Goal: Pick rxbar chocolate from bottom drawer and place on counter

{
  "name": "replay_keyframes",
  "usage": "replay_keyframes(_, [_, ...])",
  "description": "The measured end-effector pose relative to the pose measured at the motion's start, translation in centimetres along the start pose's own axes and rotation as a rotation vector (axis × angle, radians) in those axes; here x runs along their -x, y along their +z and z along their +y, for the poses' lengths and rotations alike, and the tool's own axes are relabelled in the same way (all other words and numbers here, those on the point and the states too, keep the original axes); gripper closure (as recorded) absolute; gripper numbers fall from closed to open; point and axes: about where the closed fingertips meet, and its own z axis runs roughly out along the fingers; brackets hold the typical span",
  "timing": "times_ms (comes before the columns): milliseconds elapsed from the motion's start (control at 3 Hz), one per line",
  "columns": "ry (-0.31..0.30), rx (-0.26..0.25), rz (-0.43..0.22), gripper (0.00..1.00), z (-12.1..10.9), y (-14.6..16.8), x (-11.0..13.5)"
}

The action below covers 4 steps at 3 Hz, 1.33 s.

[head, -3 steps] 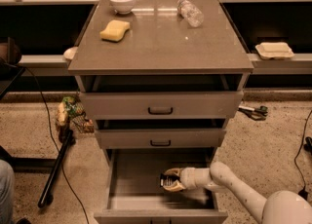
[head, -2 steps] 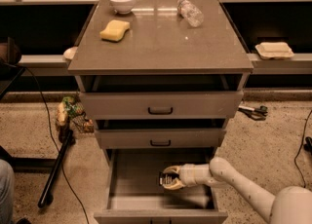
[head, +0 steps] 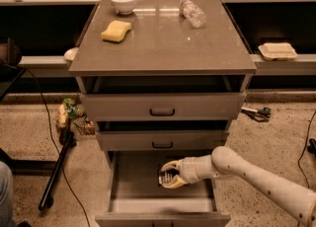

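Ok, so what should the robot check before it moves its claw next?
1. Bottom drawer pulled open: ok.
2. Claw down inside that drawer, right at the rxbar chocolate: ok.
3. Bar really gripped: ok.
4. Bare spot on the counter for the bar: ok. The sponge, bowl and bottle sit toward the back.
5. Way up past the middle drawer, which sticks out just above the claw: cannot tell.

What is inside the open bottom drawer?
The rxbar chocolate is held above the grey floor of the bottom drawer, with the gripper shut on it, covering part of it. The drawer's back is hidden under the middle drawer.
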Motion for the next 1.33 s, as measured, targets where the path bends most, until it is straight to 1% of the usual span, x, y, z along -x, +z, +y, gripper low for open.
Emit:
replay_keyframes(333, [-0.081, 0.058, 0.029, 1.00, 0.9, -1.8, 6.1])
replay_keyframes(667, [-0.081, 0.058, 0.029, 1.00, 0.9, -1.8, 6.1])
replay_keyframes(1000, [-0.125, 0.091, -0.009, 1.00, 1.1, -3.4, 7.5])
replay_keyframes(1333, [-0.245, 0.149, -0.036, 1.00, 2.6, -8.7, 11.9])
